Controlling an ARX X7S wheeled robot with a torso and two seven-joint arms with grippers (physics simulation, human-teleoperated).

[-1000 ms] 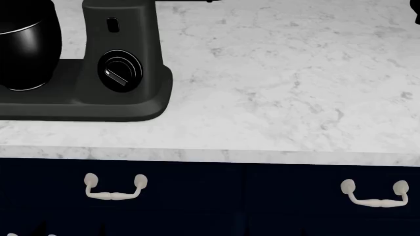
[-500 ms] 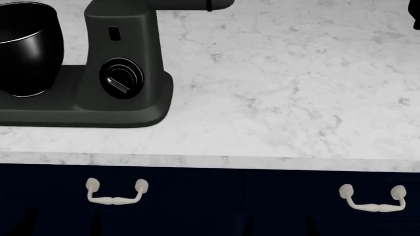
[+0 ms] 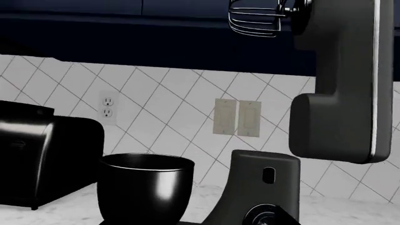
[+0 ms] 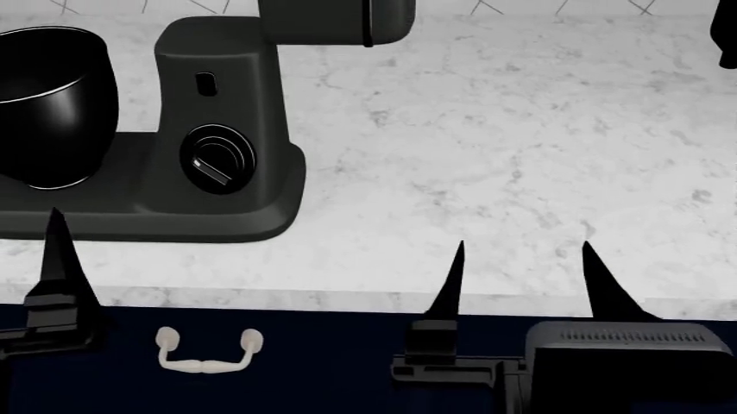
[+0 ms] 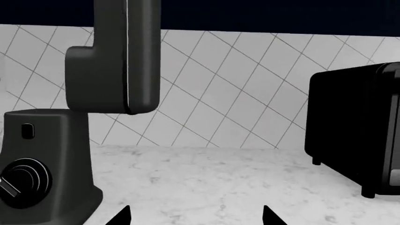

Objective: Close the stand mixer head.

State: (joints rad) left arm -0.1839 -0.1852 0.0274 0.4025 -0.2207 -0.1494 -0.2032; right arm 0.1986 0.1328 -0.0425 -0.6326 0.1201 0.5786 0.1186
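A: Where is the stand mixer head (image 3: pixel 340 79)?
B: Tilted up on end over the mixer's column (image 4: pixel 219 103), well clear of the black bowl (image 4: pixel 52 103). From the left wrist it rises almost vertical, with a wire whisk (image 3: pixel 255 18) sticking out near its upper end. From the head camera only its lower end shows at the top edge, above the column.

A: And the right tool (image 4: pixel 524 276)?
B: Its two pointed fingers stand wide apart over the front edge of the marble surface (image 4: pixel 519 155), holding nothing. The same two tips show low in the right wrist picture, with the column's dial (image 5: pixel 18 183) off to one side and a black oven (image 5: pixel 359 126) on the other.

A: The left tool (image 4: pixel 52 259)?
B: Only one finger shows, at the head view's left, in front of the mixer base. I cannot tell whether it is wide or narrow.

A: Anything else?
B: A black toaster (image 3: pixel 44 145) sits beside the bowl, and a pale drawer handle (image 4: pixel 207 349) shows below the surface
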